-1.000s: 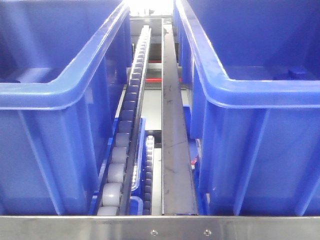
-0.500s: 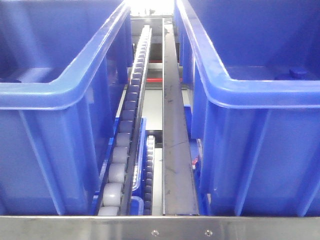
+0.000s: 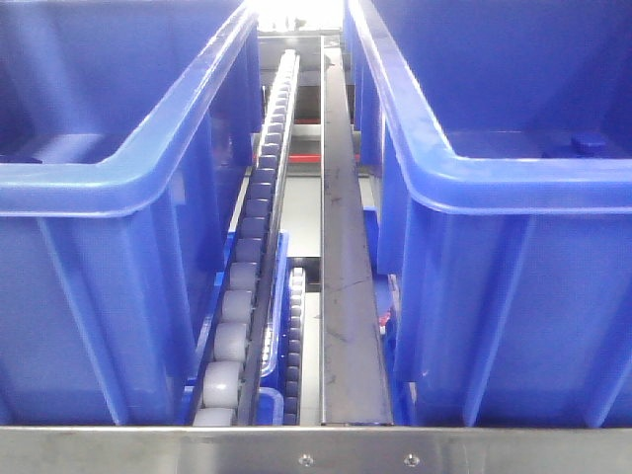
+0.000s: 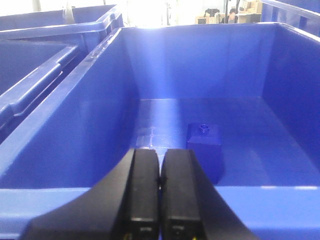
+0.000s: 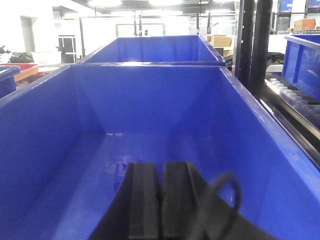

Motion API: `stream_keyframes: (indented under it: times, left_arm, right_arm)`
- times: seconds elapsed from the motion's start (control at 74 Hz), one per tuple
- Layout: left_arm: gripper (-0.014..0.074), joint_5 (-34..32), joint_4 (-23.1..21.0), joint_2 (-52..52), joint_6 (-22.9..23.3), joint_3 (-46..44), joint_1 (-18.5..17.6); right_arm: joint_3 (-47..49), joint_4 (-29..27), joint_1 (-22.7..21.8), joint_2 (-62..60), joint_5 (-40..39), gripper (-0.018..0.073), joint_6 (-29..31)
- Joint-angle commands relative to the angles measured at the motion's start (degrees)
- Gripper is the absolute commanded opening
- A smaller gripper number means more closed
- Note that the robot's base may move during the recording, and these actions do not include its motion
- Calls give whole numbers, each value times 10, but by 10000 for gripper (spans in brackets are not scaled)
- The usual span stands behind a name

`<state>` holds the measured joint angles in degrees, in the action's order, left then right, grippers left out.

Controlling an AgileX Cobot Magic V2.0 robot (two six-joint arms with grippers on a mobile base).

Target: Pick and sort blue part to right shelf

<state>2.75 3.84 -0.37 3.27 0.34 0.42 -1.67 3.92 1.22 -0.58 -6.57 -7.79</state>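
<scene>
Steel rails (image 3: 341, 296) and grey rollers (image 3: 237, 306) separated two blue tubs (image 3: 504, 197). Each tub held a blue part (image 4: 204, 145). Both the left gripper (image 4: 160, 187) and right gripper (image 5: 161, 200) were closed, empty.

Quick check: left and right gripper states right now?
Left gripper: closed, holding nothing, above a tub with a blue part inside.
Right gripper: closed, nothing visible between its fingers.

Bright backlight blows out the far background in the exterior view; close hands look soft, tubs sharp.
</scene>
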Motion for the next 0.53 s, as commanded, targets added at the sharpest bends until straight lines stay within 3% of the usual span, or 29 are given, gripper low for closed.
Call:
stream_keyframes:
  times: [0.0,0.514]
  left_arm:
    - [127,-50,-4,-11,4,14,0]
    - [127,-50,-4,-11,4,14,0]
  right_arm:
    - [11,0,-3,-12,-56,62,6]
    - [11,0,-3,-12,-56,62,6]
